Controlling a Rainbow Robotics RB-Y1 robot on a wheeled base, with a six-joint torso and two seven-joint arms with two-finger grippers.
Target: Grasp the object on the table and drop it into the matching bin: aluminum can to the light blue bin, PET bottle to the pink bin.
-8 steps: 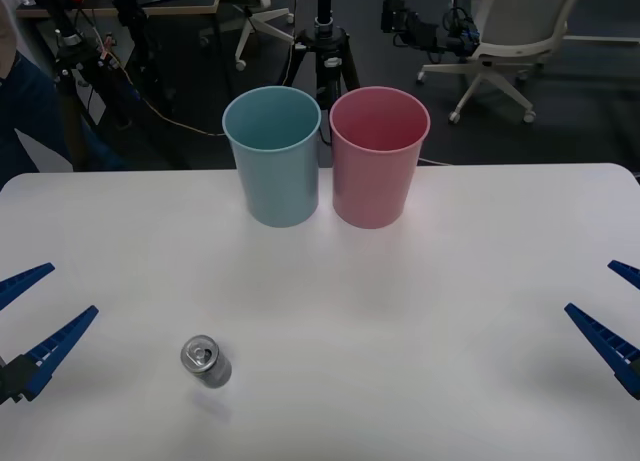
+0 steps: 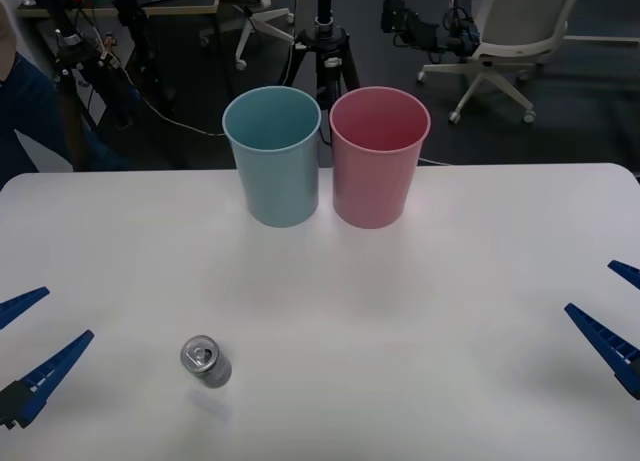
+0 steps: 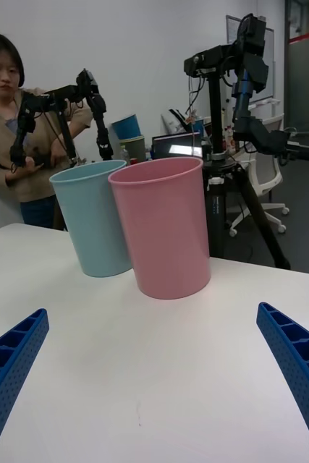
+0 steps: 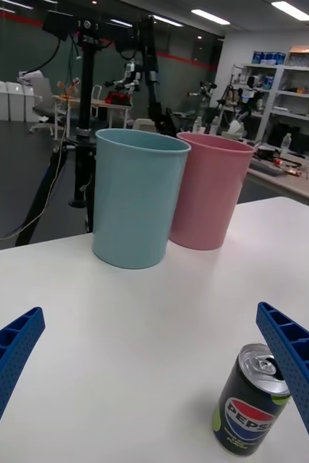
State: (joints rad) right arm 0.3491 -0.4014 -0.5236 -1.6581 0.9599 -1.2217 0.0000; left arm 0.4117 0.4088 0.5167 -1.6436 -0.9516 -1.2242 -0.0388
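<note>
Aluminum can (image 2: 205, 361) upright, beside left end effector (image 2: 28, 351) (open)

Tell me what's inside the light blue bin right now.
From the front view, the light blue bin shows bare inner wall near its rim; its bottom is hidden. The aluminum can stands on the table, near the open left pincer.

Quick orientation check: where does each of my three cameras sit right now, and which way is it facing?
Front view: above the arms, looking down at the table, can, both open grippers.
Left wrist view: low behind the left gripper, facing the can and bins.
Right wrist view: low behind the right gripper, facing the pink bin.
All share the light blue bin and pink bin.
</note>
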